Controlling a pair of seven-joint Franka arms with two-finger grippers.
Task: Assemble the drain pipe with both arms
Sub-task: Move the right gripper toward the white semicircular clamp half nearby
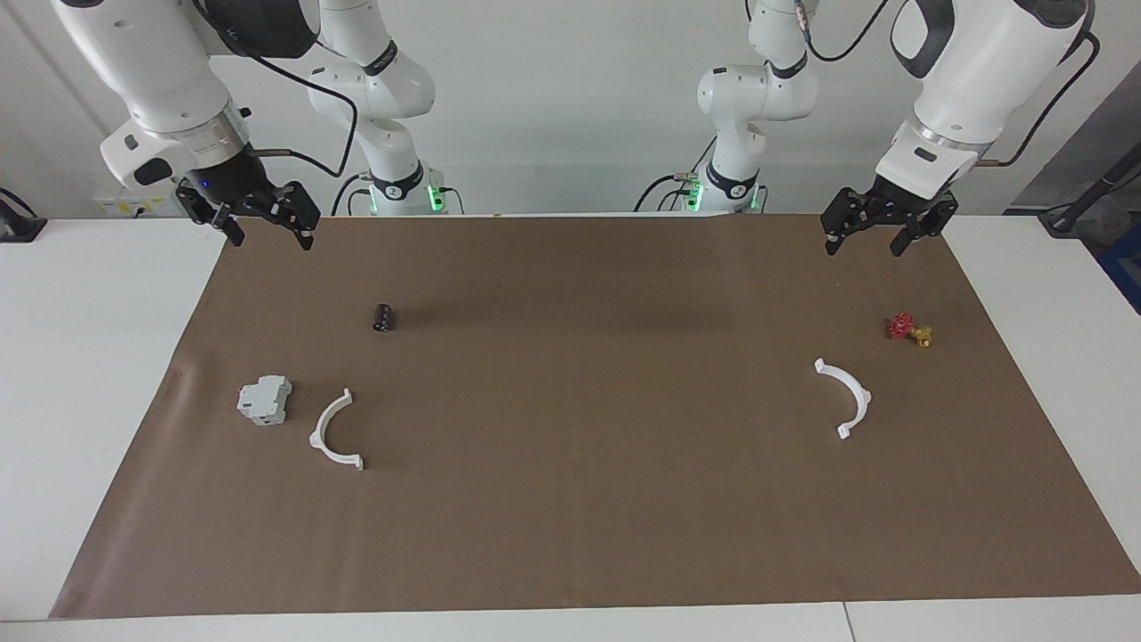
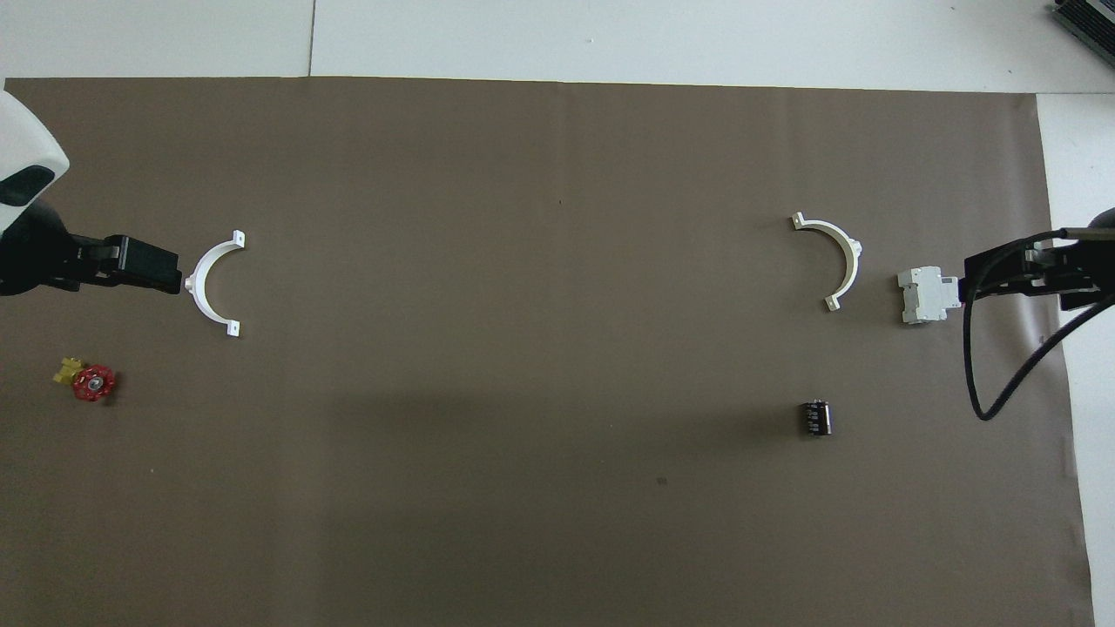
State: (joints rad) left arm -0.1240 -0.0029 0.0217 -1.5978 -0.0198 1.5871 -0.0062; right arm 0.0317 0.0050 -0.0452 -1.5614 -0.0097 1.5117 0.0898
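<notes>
The drain pipe lies as two separate white half rings on the brown mat point(image 1: 570, 517). One half ring point(image 1: 318, 437) point(image 2: 852, 257) rests toward the right arm's end, beside a grey-white block. The other half ring point(image 1: 863, 394) point(image 2: 193, 283) rests toward the left arm's end, a little farther from the robots than a small valve. My right gripper point(image 1: 272, 239) point(image 2: 971, 283) hangs open and empty above the mat at its own end. My left gripper point(image 1: 865, 242) point(image 2: 161, 272) hangs open and empty above the mat at its end. Neither touches a piece.
A grey-white boxy block point(image 1: 265, 399) point(image 2: 925, 294) sits beside the right-end half ring. A red-and-yellow valve point(image 1: 909, 330) point(image 2: 87, 380) lies near the left-end one. A small black cylinder point(image 1: 384, 316) point(image 2: 815, 417) lies nearer to the robots. White table surrounds the mat.
</notes>
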